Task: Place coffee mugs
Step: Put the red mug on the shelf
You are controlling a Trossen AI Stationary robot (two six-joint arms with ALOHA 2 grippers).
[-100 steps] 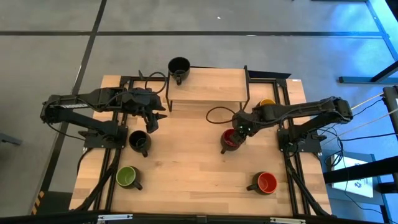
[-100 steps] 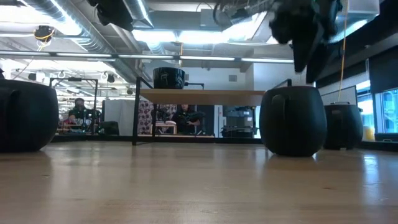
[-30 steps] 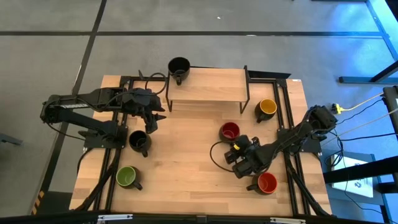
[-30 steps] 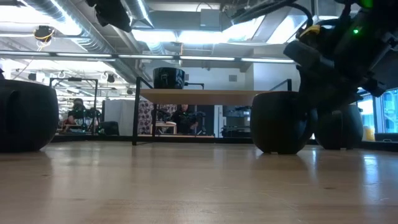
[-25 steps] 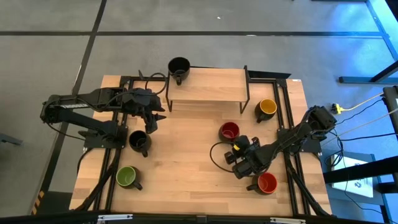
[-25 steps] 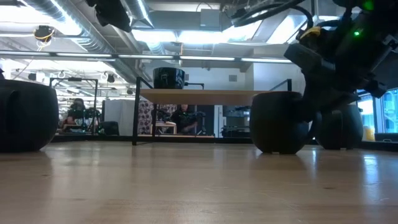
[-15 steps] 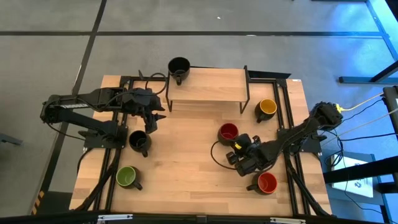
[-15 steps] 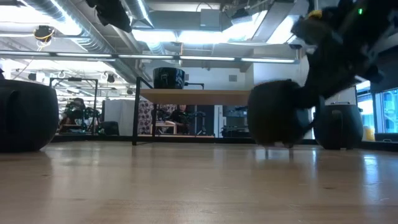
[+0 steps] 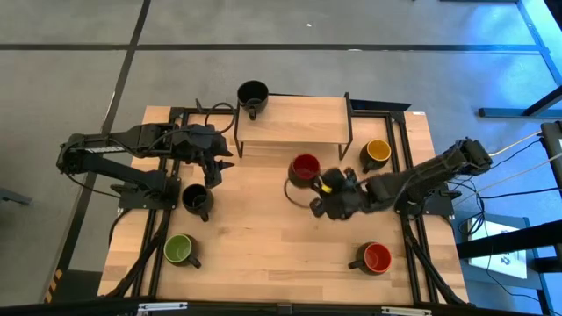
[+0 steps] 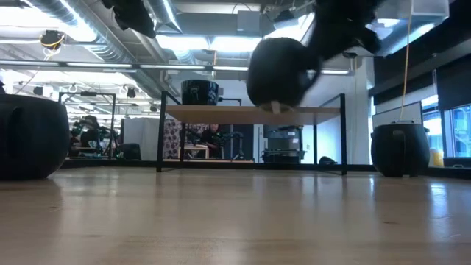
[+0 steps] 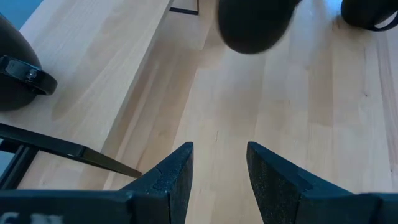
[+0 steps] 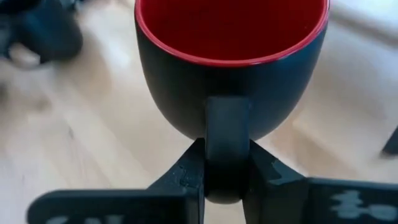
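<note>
The dark red-lined coffee mug (image 9: pixel 305 167) hangs above the table in front of the shelf (image 9: pixel 294 118), and my right gripper (image 12: pixel 227 180) is shut on its handle. In the low view the mug (image 10: pixel 280 70) floats at about shelf-top height. My left gripper (image 11: pixel 219 163) stands open with nothing between its fingers at the table's left, over bare wood near a black mug (image 9: pixel 196 199). Another black mug (image 9: pixel 253 92) stands on the shelf's far left corner. Green (image 9: pixel 179 249), yellow (image 9: pixel 378 151) and orange-red (image 9: pixel 376 257) mugs stand on the table. My right gripper pinches the mug's handle (image 12: pixel 227 140) between its two fingers (image 12: pixel 186 177), one on each flat side of the loop. The fingers come slanting down from the table's right and near side. The mug is lifted clear of the table, its mouth upward and its body beyond the fingertips.
The shelf's black legs (image 9: pixel 349 123) and the frame rails (image 9: pixel 406 149) stand along the table's far part. The right arm (image 9: pixel 421 175) reaches in from the right edge. Open wood (image 9: pixel 272 237) lies between the mugs in the middle and near part.
My right gripper has risen and swung toward the table's far edge and left, rolling its wrist. The dark red-lined mug has gone with it, lifted off the table and carried toward the shelf front. My left arm has kept still.
</note>
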